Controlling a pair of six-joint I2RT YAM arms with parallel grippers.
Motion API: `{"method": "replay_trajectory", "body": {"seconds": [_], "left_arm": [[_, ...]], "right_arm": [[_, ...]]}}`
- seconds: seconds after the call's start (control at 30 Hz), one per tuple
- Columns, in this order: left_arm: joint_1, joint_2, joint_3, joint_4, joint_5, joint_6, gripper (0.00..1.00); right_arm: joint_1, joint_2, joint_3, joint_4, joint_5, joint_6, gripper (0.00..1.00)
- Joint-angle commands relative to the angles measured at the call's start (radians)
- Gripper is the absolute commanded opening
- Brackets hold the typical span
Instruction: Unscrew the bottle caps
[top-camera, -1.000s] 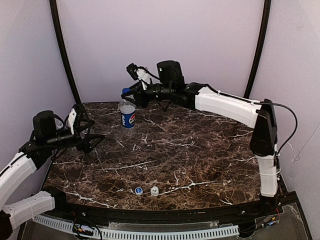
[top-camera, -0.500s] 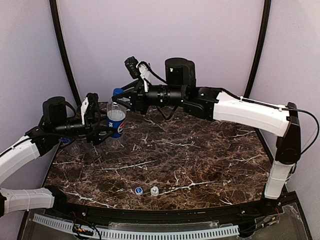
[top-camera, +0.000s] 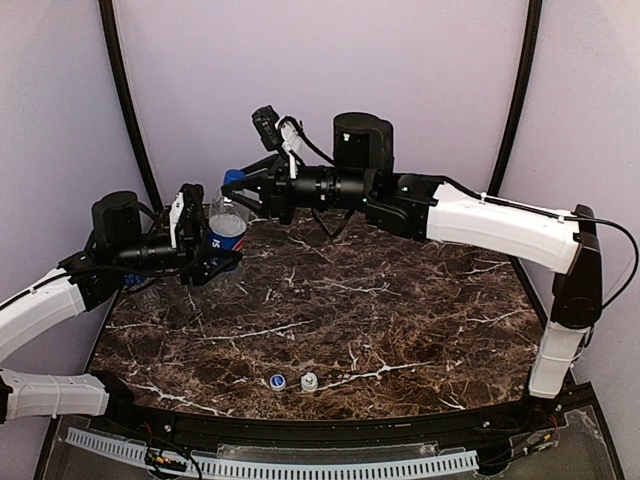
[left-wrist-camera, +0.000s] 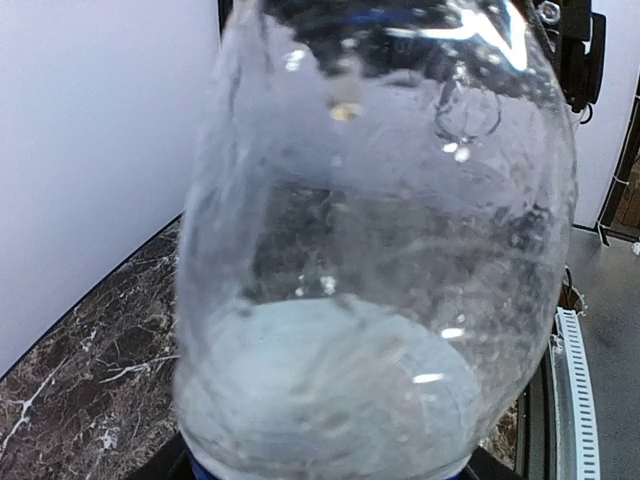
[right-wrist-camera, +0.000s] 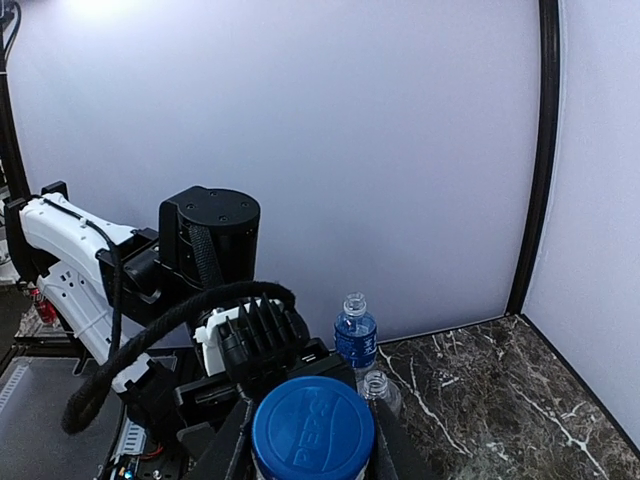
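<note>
The right gripper was clenched on the blue cap atop the Pepsi bottle, which leaned tilted over the table. The left gripper straddled that bottle's lower body, but whether it pressed the plastic could not be told. Well in front of the bottle lay a blue-and-white cap and a white cap, side by side. Near it stood a banded bottle and a plain bottle, both open-necked.
</note>
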Motion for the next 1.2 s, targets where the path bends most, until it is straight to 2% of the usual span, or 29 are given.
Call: {"method": "replay_trajectory", "body": {"seconds": [0.0,0.03,0.1,0.2,0.3,0.37,0.43,0.53,0.73,0.83,0.93,1.1,1.17], "left_arm": [[-0.007,-0.005,0.009,0.047,0.012,-0.012,0.6],[-0.007,-0.007,0.007,0.047,0.009,-0.011,0.57],[-0.006,-0.011,0.001,0.046,-0.014,-0.01,0.53],[-0.006,-0.016,-0.001,0.004,-0.107,0.052,0.5],[-0.006,-0.021,-0.002,-0.035,-0.263,0.188,0.46],[-0.007,-0.022,-0.005,-0.04,-0.378,0.265,0.43],[-0.015,-0.022,-0.005,-0.031,-0.469,0.328,0.41],[-0.047,-0.014,-0.001,-0.006,-0.577,0.4,0.4],[-0.1,0.012,0.0,0.032,-0.649,0.493,0.4],[-0.112,0.019,0.002,0.039,-0.653,0.503,0.4],[-0.116,0.024,0.004,0.039,-0.655,0.508,0.4],[-0.119,0.029,0.005,0.04,-0.663,0.511,0.4],[-0.12,0.031,0.004,0.042,-0.663,0.512,0.4]], "right_arm": [[0.002,-0.003,-0.003,0.042,-0.006,0.018,0.0],[0.001,-0.003,-0.002,0.039,-0.007,0.022,0.02],[-0.001,-0.008,0.0,0.019,-0.004,0.028,0.3],[-0.004,-0.039,-0.001,-0.031,0.038,0.042,0.59],[-0.007,-0.088,-0.001,-0.106,0.146,0.076,0.73],[-0.009,-0.101,0.016,-0.203,0.248,0.118,0.78],[-0.014,-0.1,0.044,-0.296,0.303,0.17,0.8],[-0.017,-0.082,0.104,-0.406,0.298,0.23,0.84],[-0.017,-0.026,0.204,-0.521,0.286,0.253,0.84],[-0.018,-0.007,0.219,-0.533,0.293,0.249,0.79],[-0.017,0.003,0.232,-0.534,0.279,0.245,0.7],[-0.017,0.024,0.248,-0.544,0.238,0.245,0.64],[-0.017,0.03,0.249,-0.548,0.235,0.245,0.58]]}}
